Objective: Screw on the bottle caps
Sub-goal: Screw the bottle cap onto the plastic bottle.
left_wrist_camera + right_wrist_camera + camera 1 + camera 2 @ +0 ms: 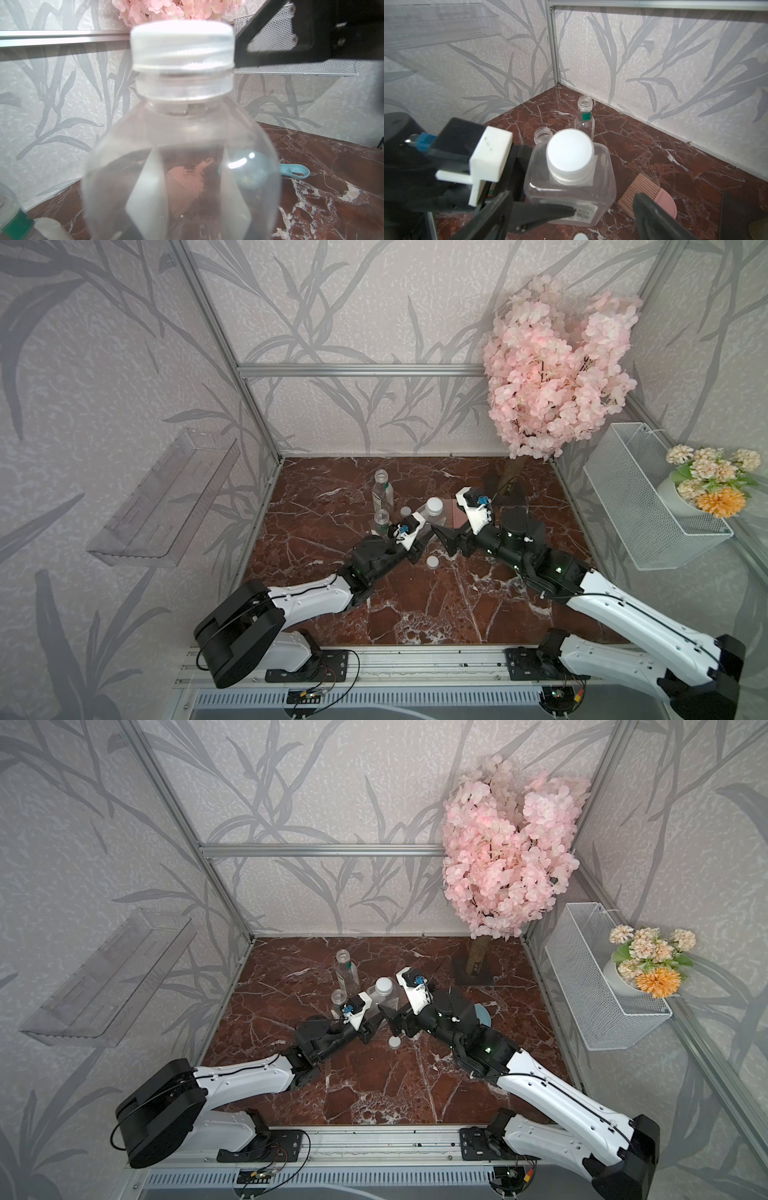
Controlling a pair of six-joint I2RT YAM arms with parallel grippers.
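The square bottle is standing upright in the middle of the right wrist view, on the marble table, and is wearing a white cap. The left claw is pinching the bottle's body low down from the left of the frame. The right claw is hanging wide apart at the bottom of the frame, its fingers clear of the cap and gripping nothing.

Two round bottles are standing open just left of centre in a top view. One loose cap is lying below centre and another is sitting beside the square bottle.

The bottle is looking empty and thin-walled, so it is probably light, easy to tip and quick to dent under a hard squeeze. Holding it at the stiffer corners or shoulder is looking safest. The cap is looking rigid with a slick top, so its ribbed skirt, taken on opposite sides, is offering the best bite for turning. Whether it is sitting fully tight I cannot tell.
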